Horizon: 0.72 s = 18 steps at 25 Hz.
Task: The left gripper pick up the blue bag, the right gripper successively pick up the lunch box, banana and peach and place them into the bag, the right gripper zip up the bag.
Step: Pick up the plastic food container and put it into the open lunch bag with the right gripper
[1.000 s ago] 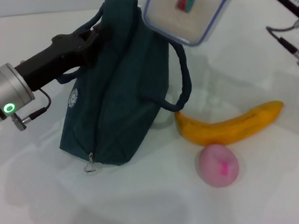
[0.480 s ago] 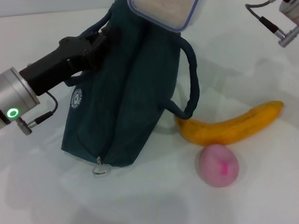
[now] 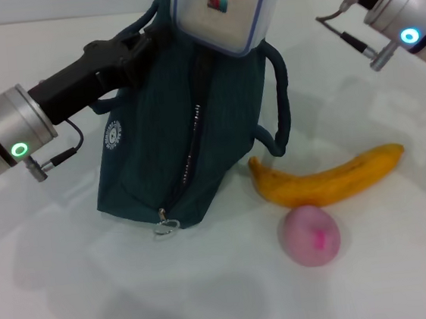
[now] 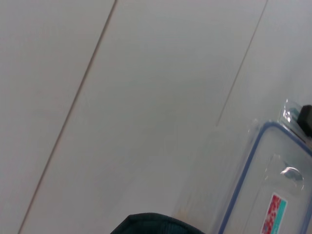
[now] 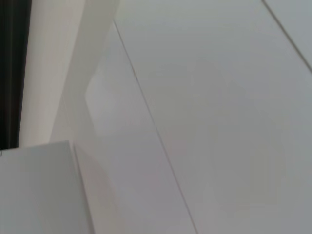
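The dark blue bag (image 3: 173, 141) stands upright on the white table, its zipper line facing me. My left gripper (image 3: 142, 46) is shut on the bag's top by the handle. A clear lunch box (image 3: 216, 10) with a blue rim and a red label hangs tilted right over the bag's top, its low edge at the opening. My right arm (image 3: 403, 10) reaches in from the upper right, and its gripper (image 4: 307, 118) is shut on the box's far edge. The box (image 4: 273, 195) also shows in the left wrist view. The banana (image 3: 329, 178) and the pink peach (image 3: 310, 234) lie right of the bag.
One bag handle (image 3: 279, 99) loops out to the right, ending just above the banana's stem. The zipper pull (image 3: 166, 225) rests on the table at the bag's front corner. The right wrist view shows white surfaces and a dark strip at the left edge.
The right arm has carried the lunch box leftward until it hangs over the bag's top. The left gripper has raised the bag more upright and shifted it a little right.
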### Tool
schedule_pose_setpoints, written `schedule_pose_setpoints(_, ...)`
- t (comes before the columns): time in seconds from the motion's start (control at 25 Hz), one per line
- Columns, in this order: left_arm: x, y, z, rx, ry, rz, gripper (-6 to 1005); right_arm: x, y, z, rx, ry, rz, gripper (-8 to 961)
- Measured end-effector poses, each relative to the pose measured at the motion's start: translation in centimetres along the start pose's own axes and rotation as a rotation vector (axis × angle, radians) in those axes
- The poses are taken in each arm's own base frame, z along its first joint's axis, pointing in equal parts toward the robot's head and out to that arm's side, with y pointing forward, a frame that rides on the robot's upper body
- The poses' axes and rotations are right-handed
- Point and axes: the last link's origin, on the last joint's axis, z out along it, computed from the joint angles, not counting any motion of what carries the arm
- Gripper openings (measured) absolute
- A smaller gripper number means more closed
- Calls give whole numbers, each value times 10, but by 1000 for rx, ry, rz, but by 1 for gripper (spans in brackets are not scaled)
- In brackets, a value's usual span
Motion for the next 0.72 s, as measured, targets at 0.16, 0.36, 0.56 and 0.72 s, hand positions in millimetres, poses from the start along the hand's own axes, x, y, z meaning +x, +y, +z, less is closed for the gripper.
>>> schedule_pose_setpoints(0.16,1,-3,1,21,6,0,38,8,6,2,-20,29,12,121)
schedule_pose_setpoints(0.36,0,-8,0,55,3,3,38,18,10,-6,-23,60,31,123)
schedule_pose_setpoints(0.56,-1,-10,-1,69,-1,7,39,25,10,-21,11,66,57,124)
schedule_pose_setpoints(0.72,-1,-11,-1,72,-2,9,39,29,13,-24,6,77,66,125)
